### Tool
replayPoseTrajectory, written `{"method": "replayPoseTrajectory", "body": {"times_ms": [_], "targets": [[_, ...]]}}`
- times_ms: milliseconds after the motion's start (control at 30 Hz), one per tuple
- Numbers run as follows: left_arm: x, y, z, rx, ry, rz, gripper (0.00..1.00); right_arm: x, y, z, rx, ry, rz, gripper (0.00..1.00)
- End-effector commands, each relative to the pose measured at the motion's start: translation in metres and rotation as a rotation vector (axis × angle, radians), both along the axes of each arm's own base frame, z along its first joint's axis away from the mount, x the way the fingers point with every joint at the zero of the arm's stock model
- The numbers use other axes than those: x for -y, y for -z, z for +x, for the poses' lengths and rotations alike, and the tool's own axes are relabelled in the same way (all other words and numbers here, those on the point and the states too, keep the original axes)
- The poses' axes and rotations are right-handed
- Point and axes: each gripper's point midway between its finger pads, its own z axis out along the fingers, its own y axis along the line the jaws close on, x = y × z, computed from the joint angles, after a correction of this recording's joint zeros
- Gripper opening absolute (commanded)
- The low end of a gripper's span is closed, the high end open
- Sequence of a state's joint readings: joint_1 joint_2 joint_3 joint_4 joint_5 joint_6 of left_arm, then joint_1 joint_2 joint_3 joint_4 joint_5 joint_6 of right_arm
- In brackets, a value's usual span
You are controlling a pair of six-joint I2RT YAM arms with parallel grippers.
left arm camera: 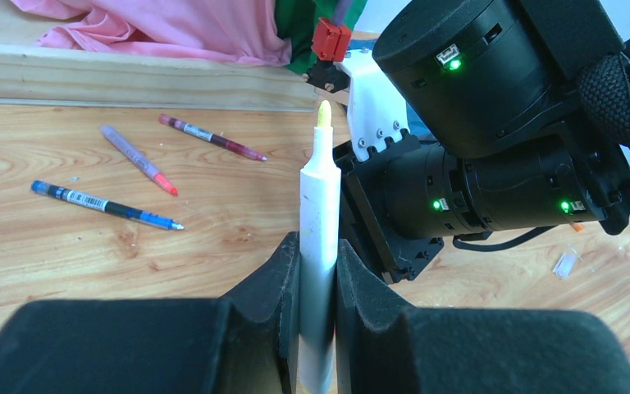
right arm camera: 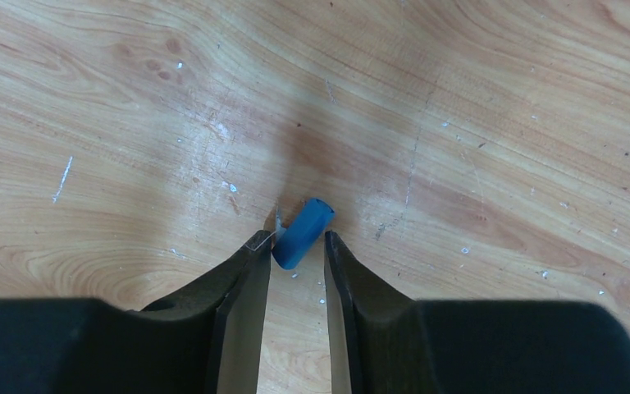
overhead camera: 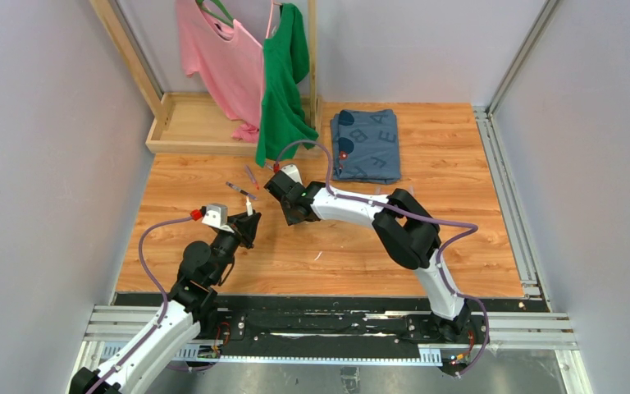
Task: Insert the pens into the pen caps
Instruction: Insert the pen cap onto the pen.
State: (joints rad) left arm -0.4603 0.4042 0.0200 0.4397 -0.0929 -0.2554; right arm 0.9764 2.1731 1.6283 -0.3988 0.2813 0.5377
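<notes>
The left gripper (left arm camera: 318, 246) has its jaws closed tight on the white pen (left arm camera: 318, 205), which stands upright between the dark pads with its pale yellow tip uppermost. The pen's lower end runs off the bottom of the left wrist view, so its full length cannot be made out. Seen from above, this pen (overhead camera: 248, 209) is only a small pale sliver rising from the left gripper (overhead camera: 246, 226), lifted clear of the table (overhead camera: 459, 246). Left of the white pen and beyond it, three more pens lie flat on the table, apart from one another: a blue-black pen (left arm camera: 102, 203) closest to it, a purple pen (left arm camera: 135, 158) with a red tip behind that, and a dark red pen (left arm camera: 209, 135) farthest off. In the top view they blur into thin dark strokes that are hard to tell apart. Just right of the white pen, the black wrist of the right arm fills the left wrist view and hides the table behind it. The right gripper (right arm camera: 295, 242) points down at the table with its jaws parted, and the blue cap (right arm camera: 303, 233) lies tilted on the wood between the two tips. Whether either tip touches it cannot be told. From above the cap is hidden under the right gripper (overhead camera: 291, 215). Far right of the white pen lies a small translucent bit (left arm camera: 566, 263), too small to identify.
</notes>
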Motion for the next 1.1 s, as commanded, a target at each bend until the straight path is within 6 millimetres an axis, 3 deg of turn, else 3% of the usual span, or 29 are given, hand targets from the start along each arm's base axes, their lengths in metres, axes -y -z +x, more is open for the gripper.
{"method": "replayPoseTrajectory", "body": {"times_ms": [0,433,733,1067], "targets": [[-0.002,-0.005,0.001,0.025,-0.005,-0.001,0.00,0.010,0.004,-0.004,-0.012,0.026,-0.044,0.31],[-0.001,-0.006,0.000,0.030,-0.001,0.000,0.00,0.014,0.013,0.000,-0.051,0.060,-0.027,0.29],[-0.001,-0.008,0.000,0.035,0.002,-0.001,0.00,0.023,0.013,0.008,-0.056,0.108,-0.014,0.36],[-0.001,-0.008,0.000,0.036,0.000,-0.003,0.00,0.023,0.019,0.012,-0.066,0.135,0.002,0.29]]}}
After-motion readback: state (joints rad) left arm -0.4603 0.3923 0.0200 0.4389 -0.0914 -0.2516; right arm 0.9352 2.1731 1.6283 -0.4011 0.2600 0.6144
